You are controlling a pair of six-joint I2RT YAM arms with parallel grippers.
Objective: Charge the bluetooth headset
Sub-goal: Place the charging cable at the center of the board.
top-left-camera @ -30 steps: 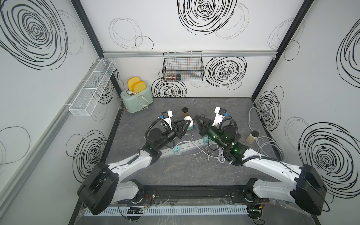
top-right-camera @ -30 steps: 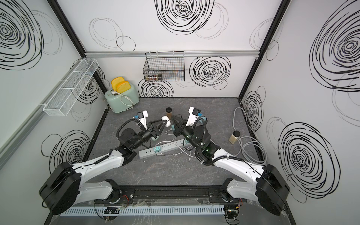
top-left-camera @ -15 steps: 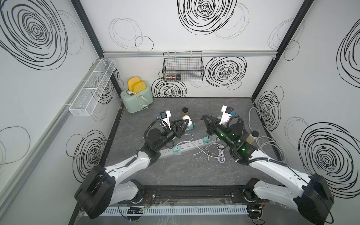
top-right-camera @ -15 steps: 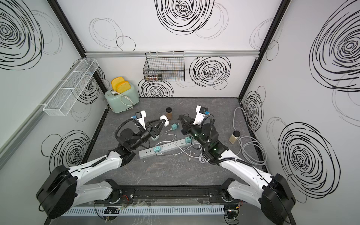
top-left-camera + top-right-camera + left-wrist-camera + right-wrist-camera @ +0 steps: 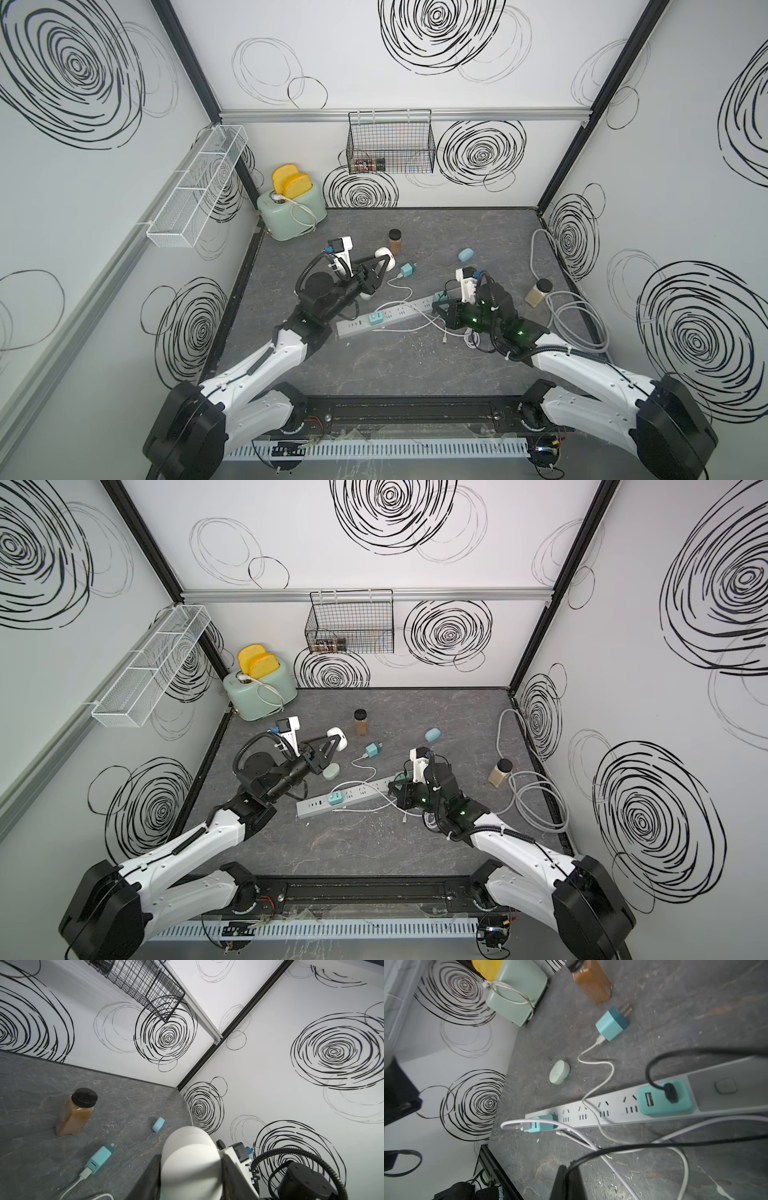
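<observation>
Your gray tabletop [image 5: 374,374] carries the white power strip [image 5: 386,318], and that end of the job looks ready. A teal adapter [image 5: 683,1103] sits in the strip with a black cable [image 5: 671,1093] plugged into its face.

Your left gripper [image 5: 191,1169] is clamped on the white earbud case [image 5: 189,1147], with its jaws pressed to the case's two sides. It seems to hold the case clear of the table, near the brown spice jar [image 5: 74,1113] and well apart from the adapter.

Your right gripper [image 5: 568,1169] is closed, low beside the strip. The cable runs straight into its fingertips, so I judge it pinches the free end, though the connector itself is hidden.

What's left, as I read it, is to bring the case and connector together and seat the plug. The case's port can't be seen from here.
</observation>
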